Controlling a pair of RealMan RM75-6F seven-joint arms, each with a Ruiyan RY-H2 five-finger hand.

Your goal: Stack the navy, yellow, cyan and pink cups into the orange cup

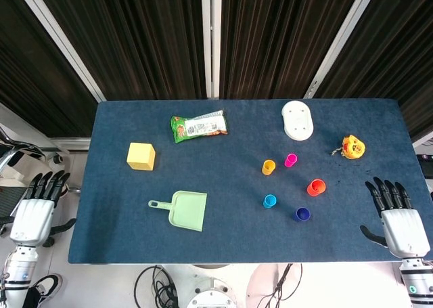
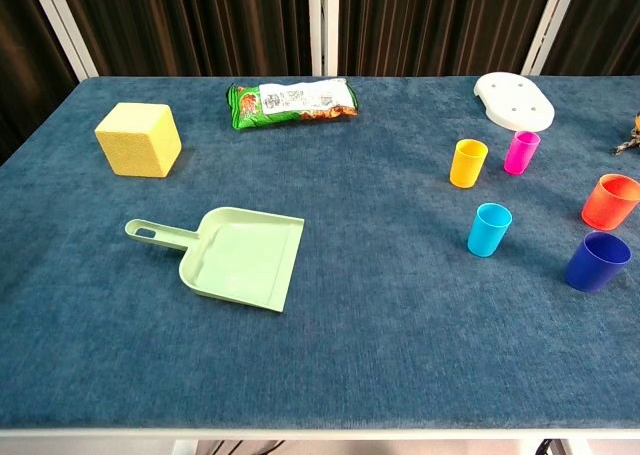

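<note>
Head view. The worktop (image 1: 203, 166) carries all five cups in its right half, each upright and apart from the others. The orange cup (image 1: 316, 187) stands at about 3 o'clock of the group, with the navy cup (image 1: 302, 214) at its 7 o'clock, the cyan cup (image 1: 270, 200) at its 8 o'clock, the yellow cup (image 1: 268, 166) at its 10 o'clock and the pink cup (image 1: 291, 160) at its 11 o'clock. No cup is nested yet. The right robot hand (image 1: 396, 216) hangs over the worktop's right side with fingers spread, holding nothing. The left robot hand (image 1: 37, 210) hangs off the left edge, likewise spread and empty.

Chest view. The orange cup (image 2: 610, 201) sits close to the frame's right border, just beyond the navy cup (image 2: 596, 261). The cyan cup (image 2: 489, 229), yellow cup (image 2: 468, 163) and pink cup (image 2: 521, 152) lie to the left. Neither robot hand appears here.

Risk: the cups are light and narrow, so a broad spread hand reaching for the navy cup could tip it or knock the adjacent orange cup.

Limits: the small yellow object (image 1: 353, 147) at the worktop's right side is too small to identify. Cup interiors are not clearly readable from overhead.
</note>
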